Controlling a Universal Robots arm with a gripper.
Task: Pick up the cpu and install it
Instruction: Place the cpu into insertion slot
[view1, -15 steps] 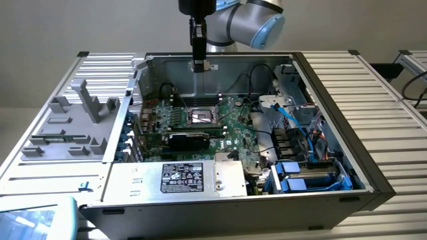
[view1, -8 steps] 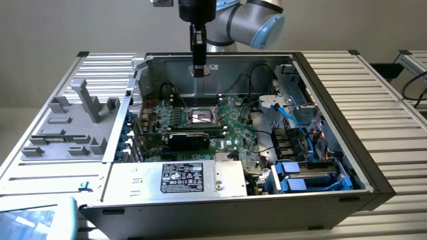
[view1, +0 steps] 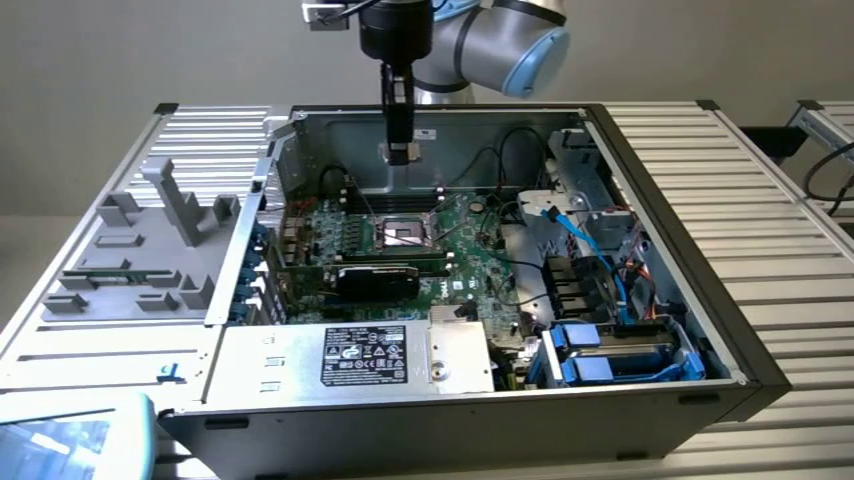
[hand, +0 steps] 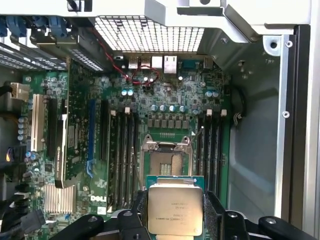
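Observation:
The cpu (hand: 175, 207), a flat square chip with a silver metal top and a thin green edge, sits between the black pads (hand: 216, 212) of my gripper (hand: 175, 220), which is shut on it. In the exterior view the gripper (view1: 399, 153) hangs with the cpu (view1: 400, 151) inside the open computer case, above the rear part of the motherboard (view1: 467, 260). The cpu socket (view1: 404, 235) lies open below and slightly nearer the camera. In the wrist view the socket (hand: 167, 161), with its metal frame, lies just beyond the held chip.
Memory slots (hand: 122, 150) flank the socket on both sides. An expansion card (view1: 380, 278) and a silver labelled power supply (view1: 360, 357) lie toward the case front. Blue cables (view1: 587, 240) run on the exterior view's right. A grey fixture tray (view1: 140, 250) sits outside the case.

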